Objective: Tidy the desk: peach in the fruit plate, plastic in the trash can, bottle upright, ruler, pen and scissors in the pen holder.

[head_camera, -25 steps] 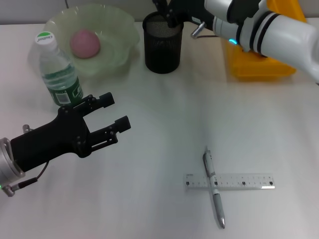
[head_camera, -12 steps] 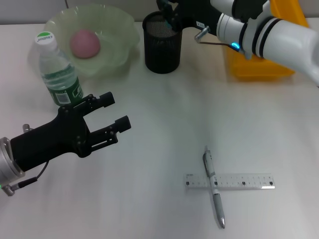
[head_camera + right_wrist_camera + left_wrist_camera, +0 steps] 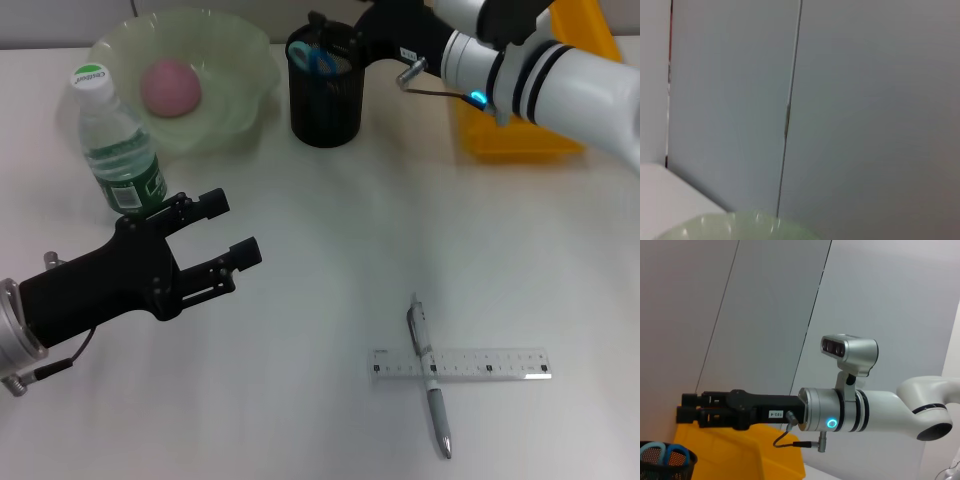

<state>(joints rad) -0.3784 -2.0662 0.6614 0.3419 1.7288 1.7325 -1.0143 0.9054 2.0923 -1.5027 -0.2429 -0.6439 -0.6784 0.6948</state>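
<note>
The black mesh pen holder [image 3: 325, 95] stands at the back with the blue-handled scissors [image 3: 314, 58] inside it, also in the left wrist view as scissors [image 3: 664, 455]. My right gripper [image 3: 336, 30] hovers open just above and behind the holder's rim, holding nothing. The pen [image 3: 429, 375] lies across the clear ruler [image 3: 470, 364] near the front right. The pink peach [image 3: 170, 87] rests in the green fruit plate [image 3: 235, 60]. The bottle [image 3: 115, 140] stands upright. My left gripper [image 3: 237, 224] is open, just in front of the bottle. Some plastic shows.
A yellow trash can [image 3: 520, 125] sits at the back right, partly behind my right arm. The plate's rim [image 3: 740, 227] shows in the right wrist view. White desk surface lies between my left gripper and the pen.
My right gripper has let go of the scissors, which now stand in the pen holder with their handles up. The right arm drew back a little. The left arm stayed put.
</note>
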